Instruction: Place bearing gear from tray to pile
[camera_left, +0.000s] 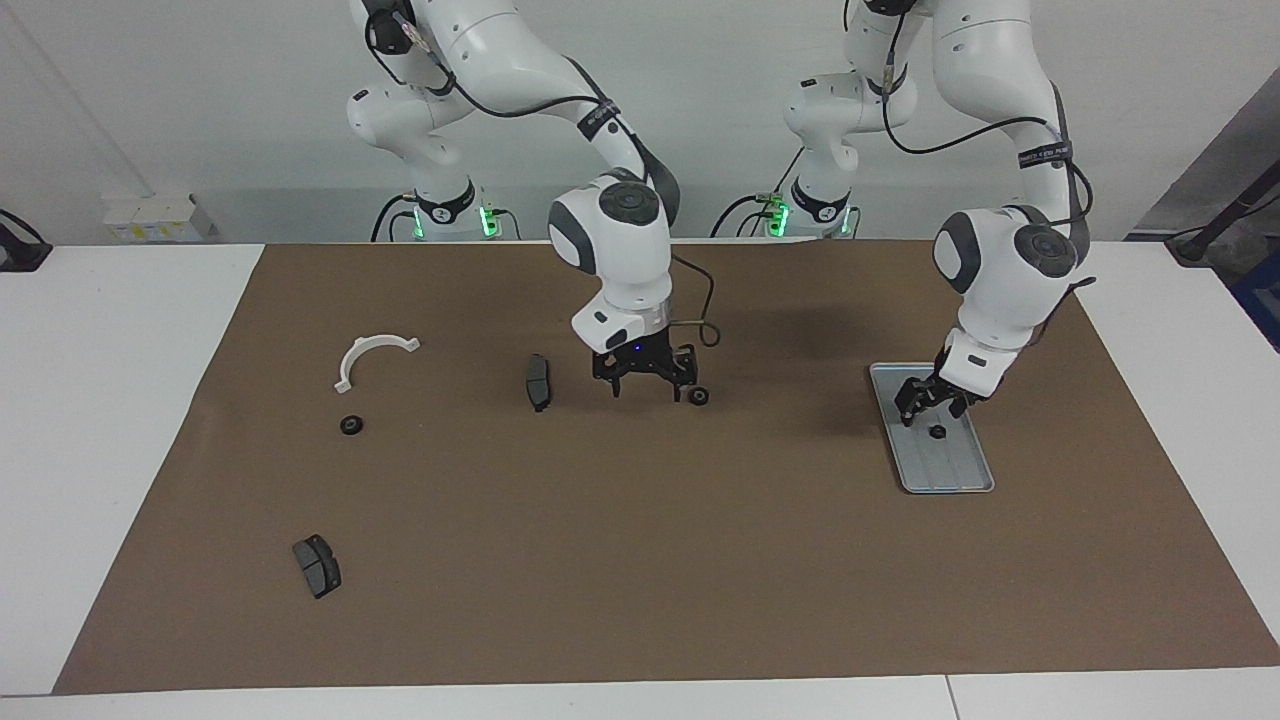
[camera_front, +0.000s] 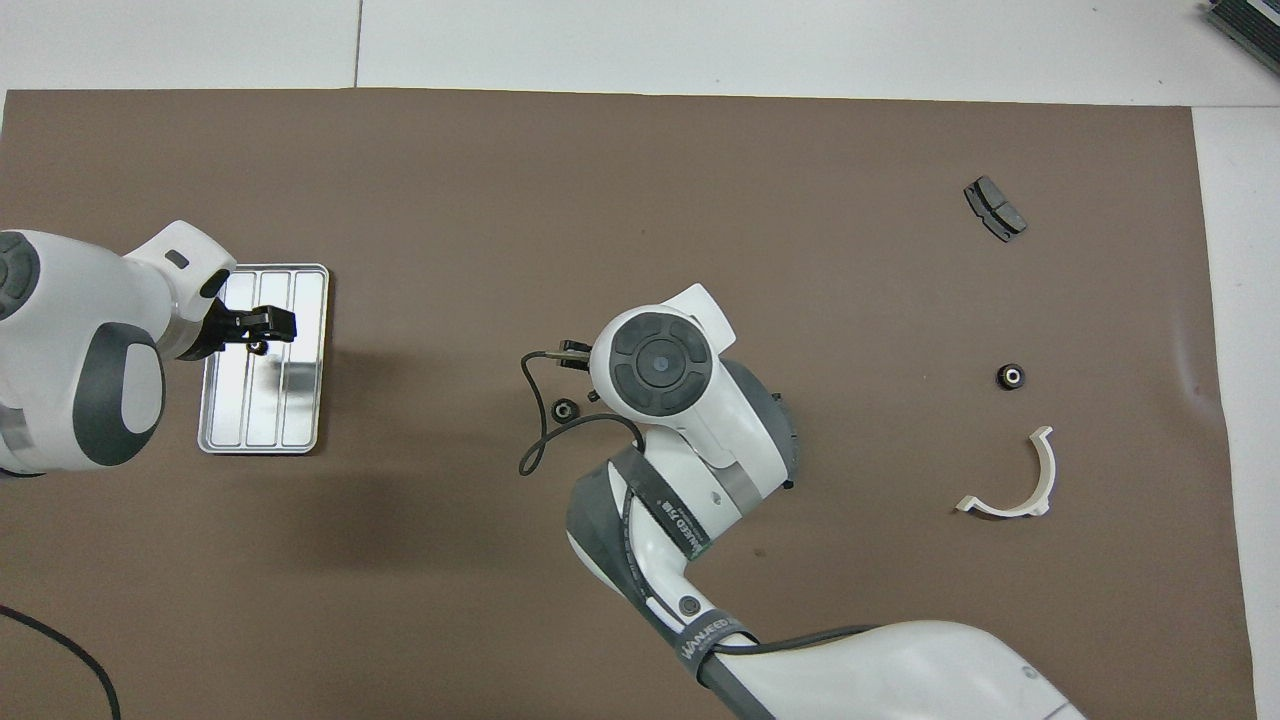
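The silver ribbed tray (camera_left: 968, 478) lies at the left arm's end of the mat and also shows in the overhead view (camera_front: 300, 410). One small black bearing gear (camera_left: 937, 432) sits on it. My left gripper (camera_left: 927, 402) is open just above the tray, beside that gear (camera_front: 258, 347). My right gripper (camera_left: 648, 392) is open and empty, low over mid-mat. A second gear (camera_left: 699, 396) lies just outside its finger. The pile holds a white half-ring bracket (camera_left: 372, 357), a third gear (camera_left: 350, 425) and two dark brake pads (camera_left: 538, 381) (camera_left: 317, 565).
A brown mat (camera_left: 640, 560) covers the white table. In the overhead view my right arm's wrist (camera_front: 655, 360) hides its fingers and the nearer brake pad. The second gear (camera_front: 564, 409) shows beside that wrist.
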